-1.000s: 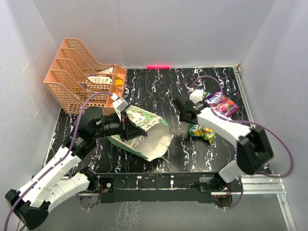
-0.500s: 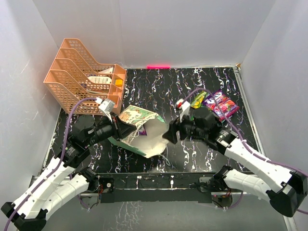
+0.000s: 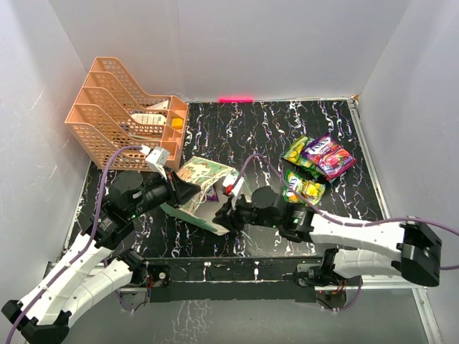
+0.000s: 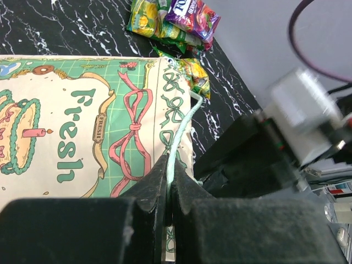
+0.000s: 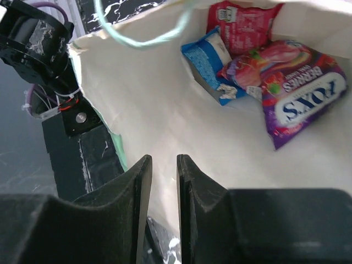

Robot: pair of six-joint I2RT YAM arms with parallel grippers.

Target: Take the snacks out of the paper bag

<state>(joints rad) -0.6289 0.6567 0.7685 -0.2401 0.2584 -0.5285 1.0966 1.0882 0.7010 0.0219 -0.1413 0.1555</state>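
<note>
From above, the paper bag (image 3: 203, 188) lies on its side left of centre. Its long axis runs across the table (image 3: 237, 129), mouth toward my right gripper (image 3: 224, 213). The rack (image 3: 107, 118) stands close behind it, with bare marble to its right. A second ago my right arm was over by the snacks (image 3: 315, 161); now it is at the mouth.

Left wrist: my left gripper (image 4: 169, 184) pinches the bag's cord handle, "Fresh" face up.

Right wrist: my fingers (image 5: 195, 192), narrow and empty, point in at a purple packet (image 5: 300, 93), a blue packet (image 5: 212, 58) and a red packet (image 5: 242, 22).
</note>
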